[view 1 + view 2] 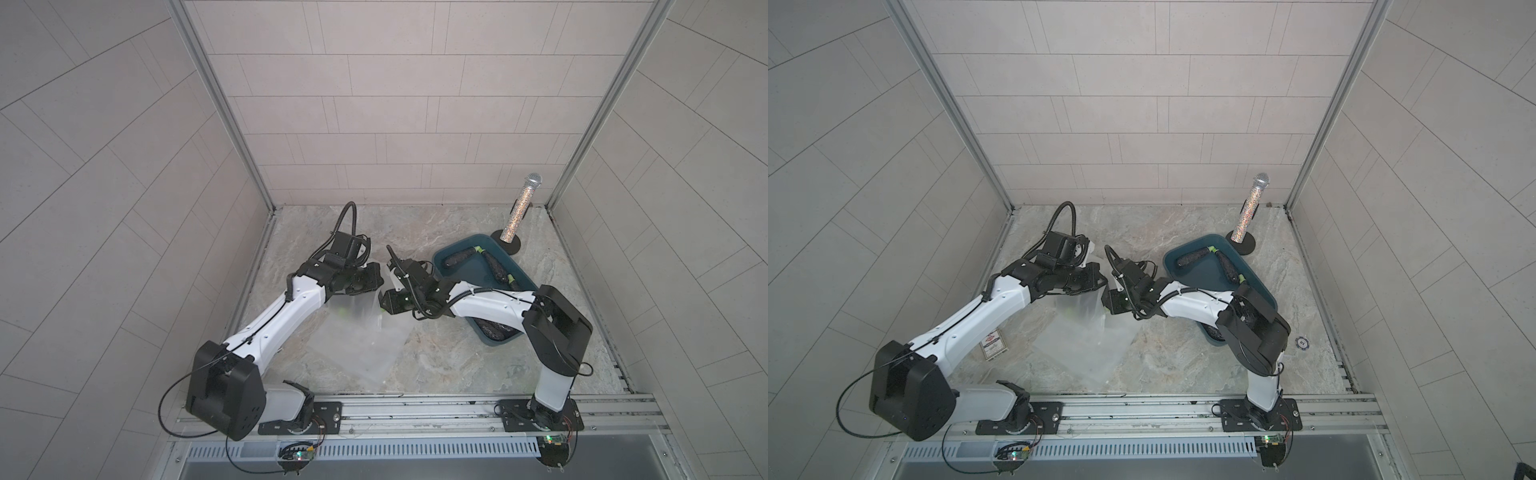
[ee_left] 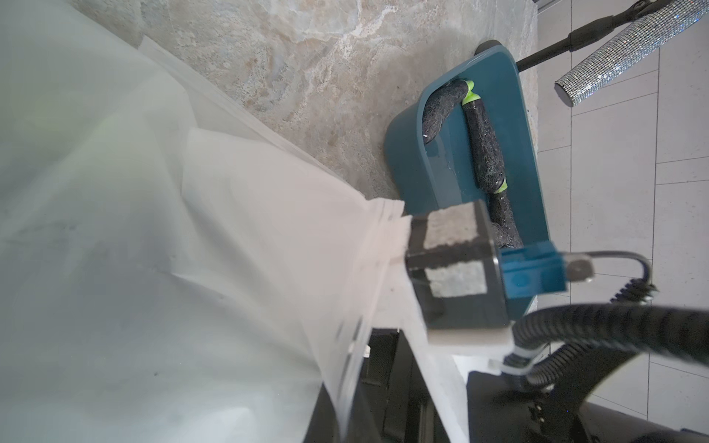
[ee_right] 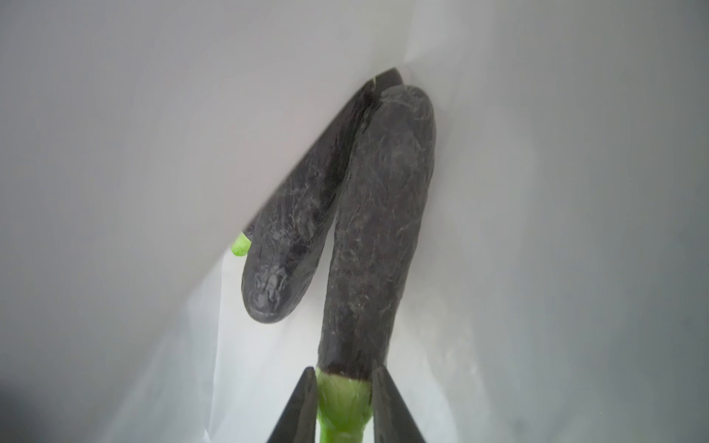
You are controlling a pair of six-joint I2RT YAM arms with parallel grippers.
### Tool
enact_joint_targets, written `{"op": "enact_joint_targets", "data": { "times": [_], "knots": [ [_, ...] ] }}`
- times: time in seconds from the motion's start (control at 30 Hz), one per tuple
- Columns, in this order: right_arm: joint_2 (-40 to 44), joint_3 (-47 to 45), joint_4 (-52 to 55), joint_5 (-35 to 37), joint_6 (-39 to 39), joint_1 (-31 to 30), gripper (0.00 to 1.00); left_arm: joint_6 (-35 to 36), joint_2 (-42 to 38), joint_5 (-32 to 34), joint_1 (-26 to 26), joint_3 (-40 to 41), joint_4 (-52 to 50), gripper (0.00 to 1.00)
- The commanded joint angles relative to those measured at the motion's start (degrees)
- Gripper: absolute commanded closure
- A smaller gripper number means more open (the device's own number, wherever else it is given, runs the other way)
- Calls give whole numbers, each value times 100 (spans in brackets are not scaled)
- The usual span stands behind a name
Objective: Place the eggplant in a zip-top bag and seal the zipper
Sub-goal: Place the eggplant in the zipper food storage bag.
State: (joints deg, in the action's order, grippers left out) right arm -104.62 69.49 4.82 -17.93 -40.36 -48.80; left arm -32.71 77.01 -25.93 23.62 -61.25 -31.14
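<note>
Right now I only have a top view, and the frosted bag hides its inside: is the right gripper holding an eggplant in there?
Observer: Yes. In the right wrist view the right gripper pinches the eggplant by its green stem, body pointing into the bag.
Operator: Is the bag otherwise empty?
Observer: No, a second eggplant already lies beside it.
Operator: And the other arm?
Observer: The left wrist view shows the left gripper shut on the bag's rim.
</note>
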Motion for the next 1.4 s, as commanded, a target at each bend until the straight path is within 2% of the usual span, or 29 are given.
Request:
{"op": "enact_joint_targets", "data": {
  "times": [0.0,0.23,0.6,0.83,1.07,1.2,1.23,1.3,1.37],
  "knots": [
    [-117,181,-331,-111,-181,-9,73,-88,-116,-87,-17,-80,37,100],
    [301,-104,-436,-246,-118,86,65,-114,-103,-57,-18,-105,59,100],
    [1575,-1089,-432,135,315,613,65,1,73,-32,-15,-169,22,100],
    [1106,-903,-512,140,507,687,62,15,95,-48,54,-211,24,100],
    [589,-682,-959,-99,281,652,63,77,199,-61,102,-320,-23,100],
    [497,-573,-1025,-118,214,634,68,132,260,-34,138,-384,-63,100],
    [487,-566,-1049,-122,192,630,72,146,278,-43,143,-400,-76,100],
    [476,-547,-1061,-179,98,628,88,174,305,-45,161,-437,-100,100],
    [526,-568,-1110,-230,-16,626,97,206,314,5,166,-458,-127,100]
  ]
}}
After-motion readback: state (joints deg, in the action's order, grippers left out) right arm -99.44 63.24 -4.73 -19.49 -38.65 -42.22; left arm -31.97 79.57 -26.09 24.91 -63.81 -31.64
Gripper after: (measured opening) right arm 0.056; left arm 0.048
